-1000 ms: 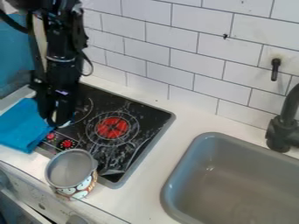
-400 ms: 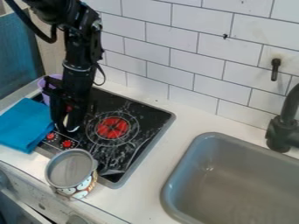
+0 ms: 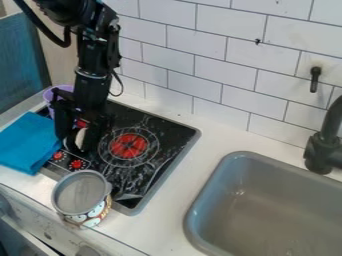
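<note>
One pale, narrow thing at the low end of the gripper, over the left part of the black cooktop. Too little of it visible to name. Jaws: cannot tell whether open or closed on it; the pale thing lies in line with them, grip unproven.

Nearest neighbours: folded blue cloth just left, purple cup close behind, red-marked knobs just in front. Patterned pot upright and open-topped, near the counter's front edge. Red burner mark to the right of the gripper. Farther right: grey sink, black faucet, and white tiles behind.

Risks, my judgement. If the hold is weak or off-centre, the pale thing could slip or swivel on a lift. A sideways swing left could snag the cloth and drag it; a backward one could knock the cup over. A low sweep toward the front could catch the pot's rim and tip it, perhaps off the counter.

Pose: black arm enters at upper left, bends, then drops steeply. Gripper points down, low over the cooktop, leaning slightly.
</note>
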